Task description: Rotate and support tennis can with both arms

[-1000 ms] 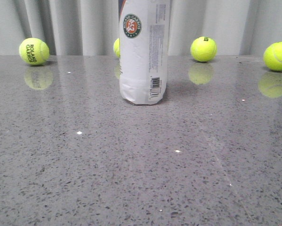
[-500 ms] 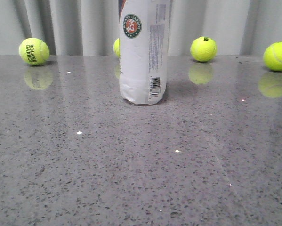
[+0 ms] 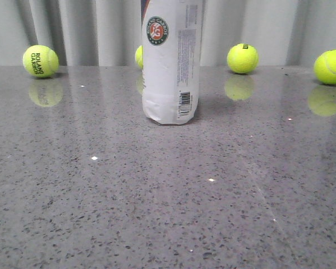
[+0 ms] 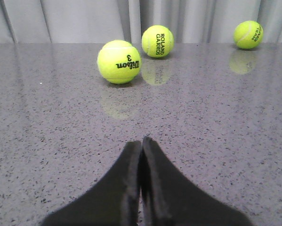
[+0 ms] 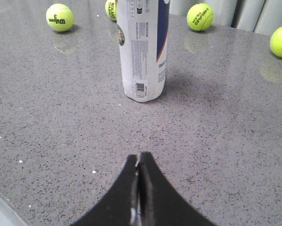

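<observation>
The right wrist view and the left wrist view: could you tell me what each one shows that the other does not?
Only the right wrist view shows the tennis can, standing upright on the table and apart from the right gripper, plus a ball printed HEAD. Only the left wrist view shows the left gripper, with no can ahead of it. Both show shut black fingers over the speckled grey tabletop, with nothing held, and a Wilson 3 ball.
</observation>
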You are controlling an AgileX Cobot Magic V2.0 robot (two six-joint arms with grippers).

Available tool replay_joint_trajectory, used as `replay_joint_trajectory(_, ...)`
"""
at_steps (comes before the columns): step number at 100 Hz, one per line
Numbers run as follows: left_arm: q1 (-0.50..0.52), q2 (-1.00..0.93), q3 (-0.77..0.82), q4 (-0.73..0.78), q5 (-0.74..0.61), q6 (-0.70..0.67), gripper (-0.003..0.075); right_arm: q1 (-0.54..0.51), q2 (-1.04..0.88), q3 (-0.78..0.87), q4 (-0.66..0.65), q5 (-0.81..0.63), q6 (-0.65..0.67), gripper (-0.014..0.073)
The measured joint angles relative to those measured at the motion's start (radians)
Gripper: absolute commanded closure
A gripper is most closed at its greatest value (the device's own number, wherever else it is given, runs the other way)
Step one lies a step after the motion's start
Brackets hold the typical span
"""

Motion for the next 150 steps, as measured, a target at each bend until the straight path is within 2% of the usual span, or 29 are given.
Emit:
replay_joint_trajectory(19,0.000,0.000,0.000,0.000,0.000,0.000,0.0740,-0.041,0.000,0.021,0.000,-0.069,0.000,0.0652)
replay_joint_trajectory(46,0.000,0.000,0.000,0.000,0.000,0.000,0.0740,-0.218,0.000,0.195,0.000,-0.465,0.000,0.0652)
replay_joint_trajectory(60,0.000,0.000,0.000,0.000,0.000,0.000,0.0740,-0.312,-0.021,0.277,0.000,-0.571,0.000,0.0652)
replay_joint_trajectory(82,0.000,0.000,0.000,0.000,0.000,0.000,0.0740,-0.467,-0.087,0.360,0.000,-0.581,0.000,0.0652)
replay_joint_trajectory(111,0.000,0.000,0.000,0.000,0.000,0.000,0.0740,-0.654,-0.173,0.424,0.000,-0.470,0.000,0.0652)
replay_joint_trajectory(128,0.000,0.000,0.000,0.000,0.000,0.000,0.0740,-0.717,-0.251,0.470,0.000,-0.460,0.000,0.0652)
replay_joint_trajectory(150,0.000,0.000,0.000,0.000,0.000,0.000,0.0740,-0.726,-0.296,0.510,0.000,-0.451,0.000,0.0652)
